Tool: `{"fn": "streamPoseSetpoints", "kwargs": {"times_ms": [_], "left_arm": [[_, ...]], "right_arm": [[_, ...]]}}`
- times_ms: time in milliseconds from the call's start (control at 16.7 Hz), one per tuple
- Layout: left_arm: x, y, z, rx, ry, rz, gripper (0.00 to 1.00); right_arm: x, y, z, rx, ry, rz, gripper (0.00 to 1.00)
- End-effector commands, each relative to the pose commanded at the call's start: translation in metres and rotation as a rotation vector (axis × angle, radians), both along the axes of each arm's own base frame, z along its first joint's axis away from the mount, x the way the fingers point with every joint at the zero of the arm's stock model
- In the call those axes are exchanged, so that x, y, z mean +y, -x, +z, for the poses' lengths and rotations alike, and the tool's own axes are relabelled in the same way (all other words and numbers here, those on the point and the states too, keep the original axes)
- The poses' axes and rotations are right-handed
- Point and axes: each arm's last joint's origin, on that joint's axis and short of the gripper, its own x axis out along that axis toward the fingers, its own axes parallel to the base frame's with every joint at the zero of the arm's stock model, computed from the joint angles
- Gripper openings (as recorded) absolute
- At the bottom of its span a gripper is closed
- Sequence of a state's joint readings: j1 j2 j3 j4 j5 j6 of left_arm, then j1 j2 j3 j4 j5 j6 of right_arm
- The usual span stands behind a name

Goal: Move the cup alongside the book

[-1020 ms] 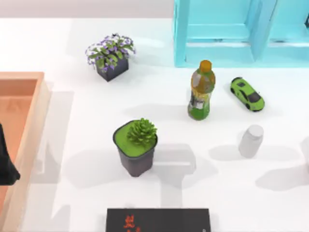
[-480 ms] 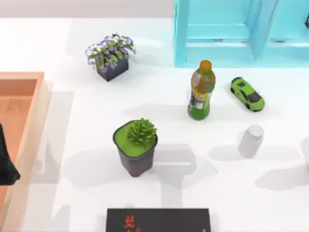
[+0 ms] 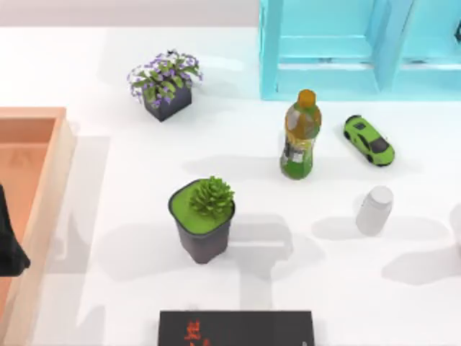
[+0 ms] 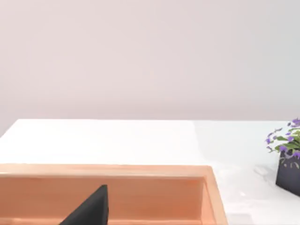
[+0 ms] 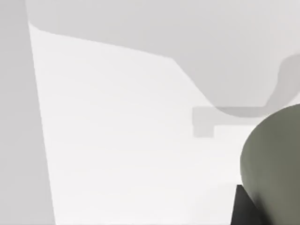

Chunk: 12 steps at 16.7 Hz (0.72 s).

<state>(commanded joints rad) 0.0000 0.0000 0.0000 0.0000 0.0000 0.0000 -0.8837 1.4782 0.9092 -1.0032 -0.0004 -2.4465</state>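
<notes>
A small white-grey bottle stands upright on the right side of the table, in front of the green bottle. The book [image 3: 236, 328], black with red-orange characters, lies flat at the front edge near the middle, partly cut off by the picture's edge. Cup and book are far apart, and my right gripper is holding the cup. My left arm [image 3: 9, 245] is parked at the far left over the wooden tray; a dark part of my left gripper [image 4: 91, 211] shows above the tray. A dark part of my right gripper [image 5: 243, 206] shows over bare white table.
A dark pot with a green plant [image 3: 203, 220] stands behind the book's left half. Behind the small white-grey bottle are a green bottle with an orange cap [image 3: 300, 137] and a green toy car [image 3: 369, 140]. There is also a purple flower pot [image 3: 166, 85], a turquoise shelf [image 3: 346, 50] at the back and a wooden tray [image 3: 36, 187] on the left.
</notes>
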Motion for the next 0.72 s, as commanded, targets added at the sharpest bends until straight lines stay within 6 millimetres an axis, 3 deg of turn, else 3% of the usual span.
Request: {"fn": "streamPoseSetpoints", "kwargs": {"times_ms": [420,720], "left_arm": [[0.0,0.0,0.0,0.0,0.0,0.0,1.0],[0.0,0.0,0.0,0.0,0.0,0.0,1.0]], "right_arm": [[0.001,-0.001,0.007,-0.002,0.001,-0.004,0.0],[0.017,-0.031,0.031,-0.065,0.038,-0.066,0.0]]}}
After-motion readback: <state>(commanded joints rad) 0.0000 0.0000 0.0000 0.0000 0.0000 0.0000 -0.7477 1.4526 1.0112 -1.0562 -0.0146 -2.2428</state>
